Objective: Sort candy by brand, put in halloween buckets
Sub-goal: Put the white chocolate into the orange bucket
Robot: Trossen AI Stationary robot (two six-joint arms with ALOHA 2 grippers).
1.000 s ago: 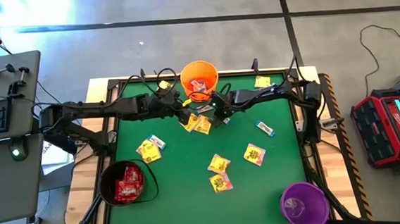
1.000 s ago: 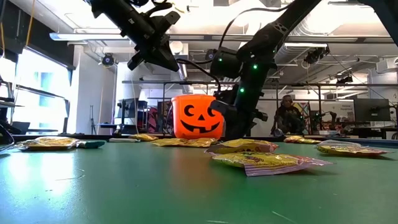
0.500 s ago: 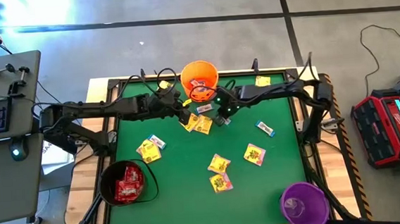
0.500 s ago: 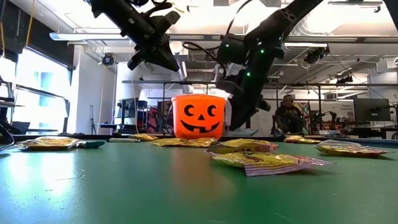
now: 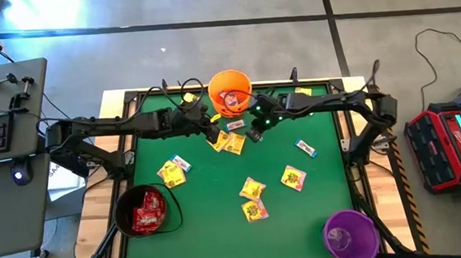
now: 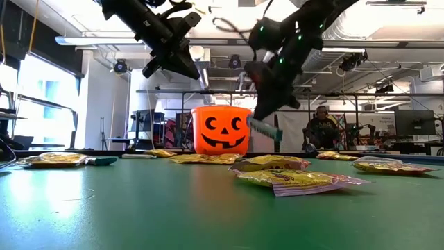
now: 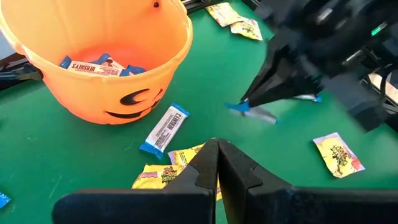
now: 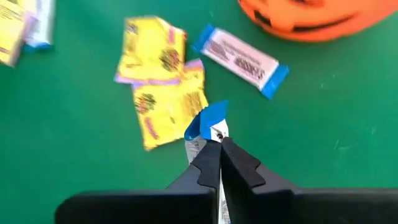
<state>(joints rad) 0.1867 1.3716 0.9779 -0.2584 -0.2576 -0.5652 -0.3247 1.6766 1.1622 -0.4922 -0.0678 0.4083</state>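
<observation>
The right gripper has its fingers pinched shut on one end of a white-and-blue candy bar, which hangs below them, clear of the desk, just beside the orange bucket. It looks light, flat and stiff, with a slick wrapper (likely to slip), so the crimped end seems the best hold. The left gripper hovers nearby, fingers closed on nothing.

Glossy orange plastic bucket, shiny crinkled foil-like candy wrappers, matt green felt-like table, matt black plastic gripper fingers, glossy purple plastic bucket
</observation>
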